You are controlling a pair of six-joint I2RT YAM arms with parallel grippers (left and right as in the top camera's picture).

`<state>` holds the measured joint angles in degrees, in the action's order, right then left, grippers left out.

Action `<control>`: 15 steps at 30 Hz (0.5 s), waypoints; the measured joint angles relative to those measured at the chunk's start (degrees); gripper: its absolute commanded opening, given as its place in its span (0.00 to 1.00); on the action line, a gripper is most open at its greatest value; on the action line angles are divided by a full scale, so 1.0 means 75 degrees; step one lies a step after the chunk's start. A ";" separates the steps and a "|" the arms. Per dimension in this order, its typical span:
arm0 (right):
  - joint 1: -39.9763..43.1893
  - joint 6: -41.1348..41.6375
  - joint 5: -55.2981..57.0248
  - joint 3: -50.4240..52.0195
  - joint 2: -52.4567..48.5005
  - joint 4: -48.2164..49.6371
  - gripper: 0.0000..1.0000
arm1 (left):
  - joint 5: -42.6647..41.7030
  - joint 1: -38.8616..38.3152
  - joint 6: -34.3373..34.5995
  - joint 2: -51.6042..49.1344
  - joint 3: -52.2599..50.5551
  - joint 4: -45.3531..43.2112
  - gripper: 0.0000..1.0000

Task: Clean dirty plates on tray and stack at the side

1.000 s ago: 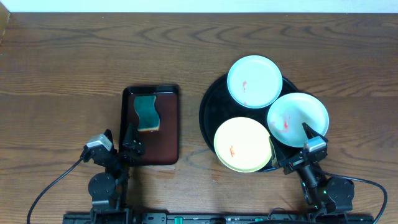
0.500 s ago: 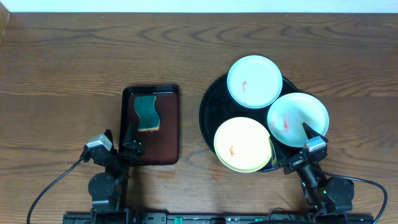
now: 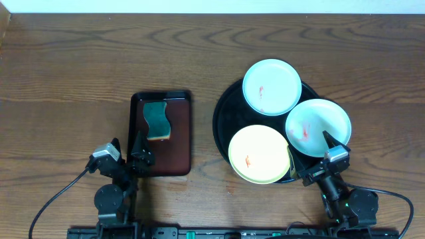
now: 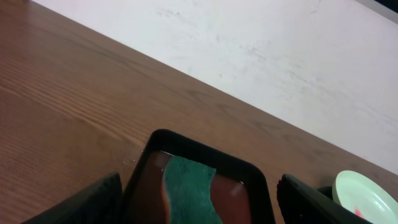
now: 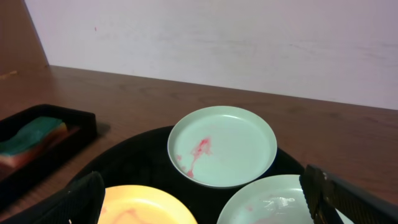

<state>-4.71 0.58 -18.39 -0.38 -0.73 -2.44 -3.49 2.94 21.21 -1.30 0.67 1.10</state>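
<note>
Overhead looks straight down on the whole table (image 3: 66,66). Both wrist views sit low at the near edge, facing far; both show the small tray (image 4: 205,150).

On the table (image 3: 66,79), the small tray (image 3: 179,156) lies left of centre, toward the near edge, and the large tray (image 3: 219,113) sits just to its right, the two apart. A sponge (image 3: 157,121) lies in the far half of the small tray. Three plates sit close together in the large tray: the far plate (image 3: 271,87) at the back, the right plate (image 3: 319,126) in front of it and reaching out over the tray's right rim, and the near plate (image 3: 259,154) at the front left, its edge meeting the right plate.
</note>
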 measured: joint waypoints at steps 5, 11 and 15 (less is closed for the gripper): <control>0.0000 0.0000 -0.0003 0.0000 0.0000 -0.0003 0.99 | 0.0003 -0.0003 0.0000 0.0000 0.0000 0.0000 0.80; 0.0000 0.0000 -0.0003 0.0000 0.0000 0.0000 0.99 | 0.0000 -0.0003 0.0000 0.0000 0.0000 0.0000 0.80; 0.0000 0.0000 -0.0003 0.0000 0.0000 0.0000 0.99 | -0.0070 -0.0003 0.0000 0.0000 0.0000 -0.0006 0.80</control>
<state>-4.71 0.58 -18.41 -0.38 -0.73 -2.44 -4.01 2.92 21.21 -1.30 0.67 1.06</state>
